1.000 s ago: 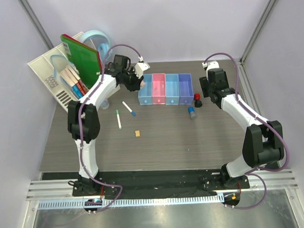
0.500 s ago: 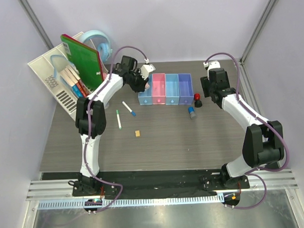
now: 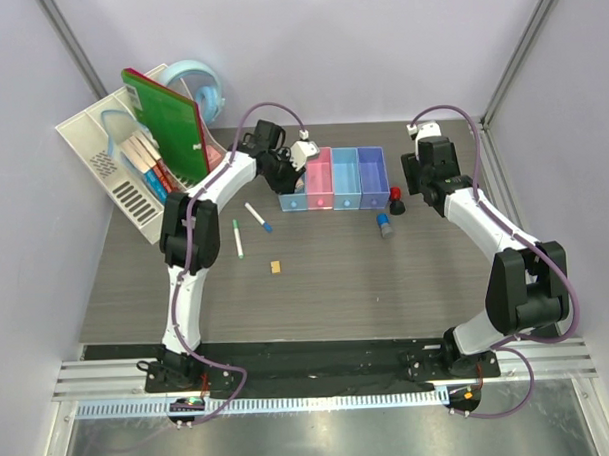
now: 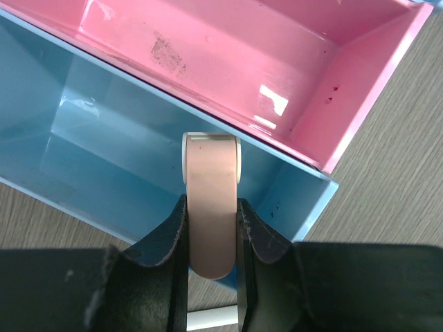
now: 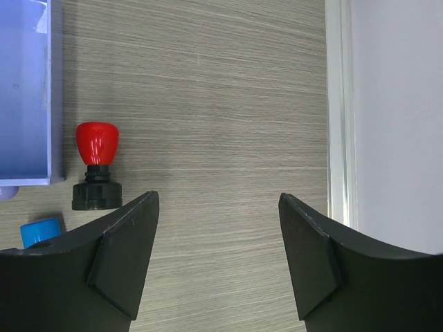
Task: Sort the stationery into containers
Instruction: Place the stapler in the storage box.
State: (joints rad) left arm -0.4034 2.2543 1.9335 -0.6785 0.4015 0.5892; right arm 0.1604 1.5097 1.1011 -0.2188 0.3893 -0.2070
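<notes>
Pink item point(image 4: 212, 181) lengthwise in left gripper point(image 4: 212, 211)

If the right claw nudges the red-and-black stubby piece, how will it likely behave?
The red-and-black piece looks round-bodied and seems to stand upright, so it may slide or tip. Its glossy red knob could slip; the wider black base probably gives the right claw better grip.
</notes>
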